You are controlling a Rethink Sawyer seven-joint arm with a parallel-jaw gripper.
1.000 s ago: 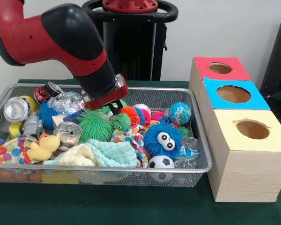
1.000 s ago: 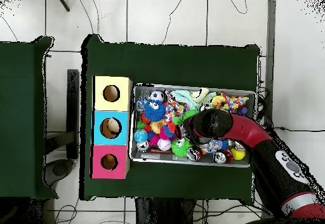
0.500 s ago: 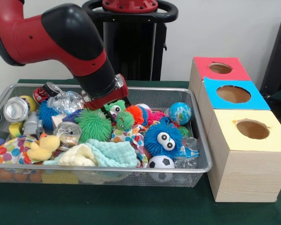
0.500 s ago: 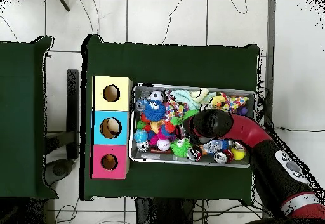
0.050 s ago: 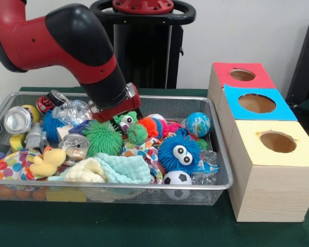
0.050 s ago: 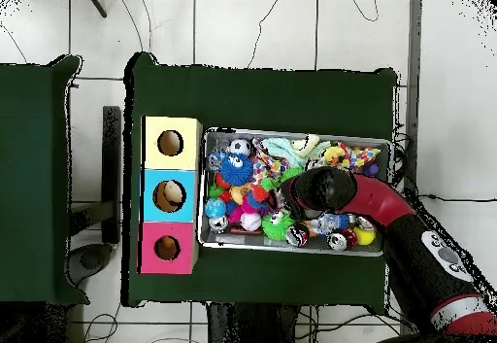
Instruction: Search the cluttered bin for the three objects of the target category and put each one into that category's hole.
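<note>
We see the green table (image 5: pixel 144 229) carrying a wire bin (image 5: pixel 216 154) full of toys, with three wooden boxes just beside it at three o'clock in the front view: a red-topped box (image 5: pixel 236 85), a blue-topped box (image 5: pixel 270 110) and a yellow-topped box (image 5: pixel 268 170), each with a round hole. The red and black arm (image 5: pixel 67 41) reaches down into the bin's middle. Its gripper (image 5: pixel 124 117) sits among the spiky balls, at a small green spiky ball with eyes (image 5: pixel 127 121); we cannot tell how its fingers stand. A large green spiky ball (image 5: pixel 103 138) lies at seven o'clock of the gripper, a blue spiky ball with eyes (image 5: pixel 179 151) at four o'clock. A soccer ball (image 5: pixel 176 178) rests at the bin's near edge.
</note>
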